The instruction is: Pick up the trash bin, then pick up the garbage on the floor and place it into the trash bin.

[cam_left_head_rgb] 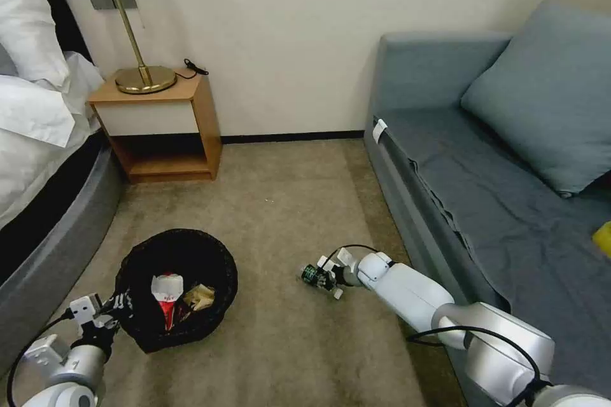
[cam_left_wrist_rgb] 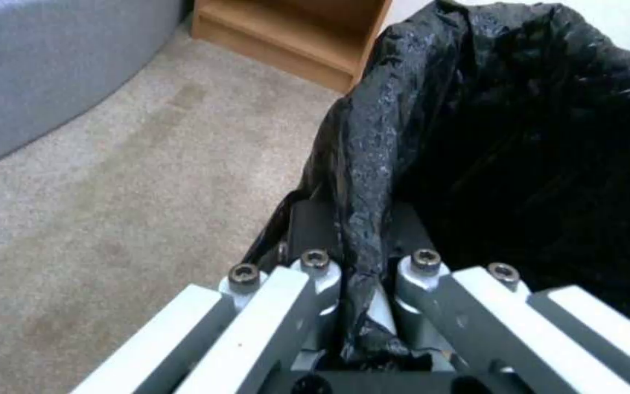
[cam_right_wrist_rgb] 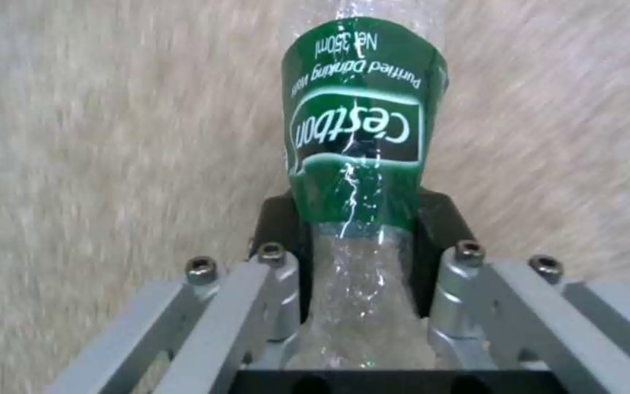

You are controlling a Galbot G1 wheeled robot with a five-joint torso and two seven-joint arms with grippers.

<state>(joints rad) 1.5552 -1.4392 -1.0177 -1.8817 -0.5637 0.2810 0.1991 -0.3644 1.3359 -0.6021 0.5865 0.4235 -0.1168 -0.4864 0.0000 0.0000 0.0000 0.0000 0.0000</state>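
Crinkly black liner is all your left gripper pinches at the near rim of the trash bin, so the bag could slip off or the bin tip, spilling the red packet and gold wrapper inside. Right of the bin, above the carpet, your right gripper clamps the bottle; thin, slick plastic may crumple and squirt free.

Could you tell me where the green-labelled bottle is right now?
The bottle sits between the right gripper's fingers, low over the carpet between the trash bin and the sofa.
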